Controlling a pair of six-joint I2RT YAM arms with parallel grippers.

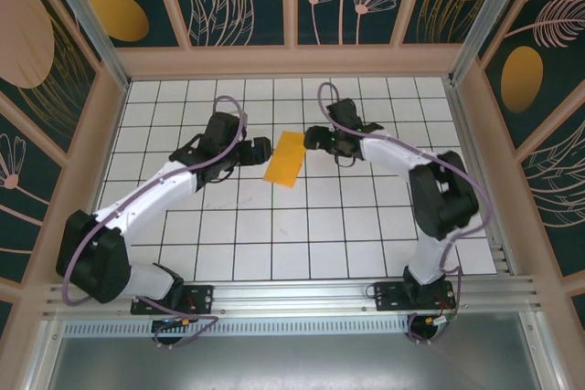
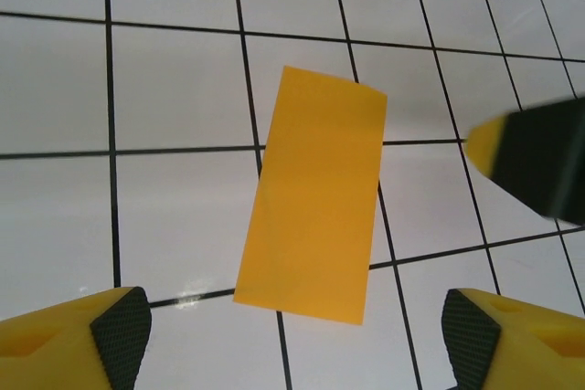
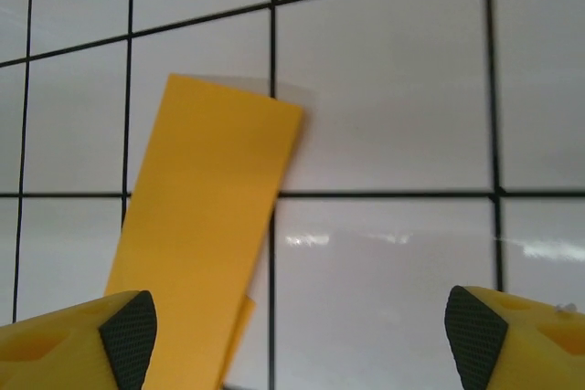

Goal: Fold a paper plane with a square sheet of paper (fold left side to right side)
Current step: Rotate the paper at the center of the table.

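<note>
Shows the square sheet of paper doubled into a narrow rectangle, flat on the grid table, toward 12 o'clock from centre. Places the left gripper just at its 9 o'clock and the right gripper at its 2 o'clock, both spread wide, gripping nothing. From the left wrist, puts the sheet ahead of the parted fingers, midway between them. From the right wrist, hides its lower end behind the 7 o'clock finger.
</note>
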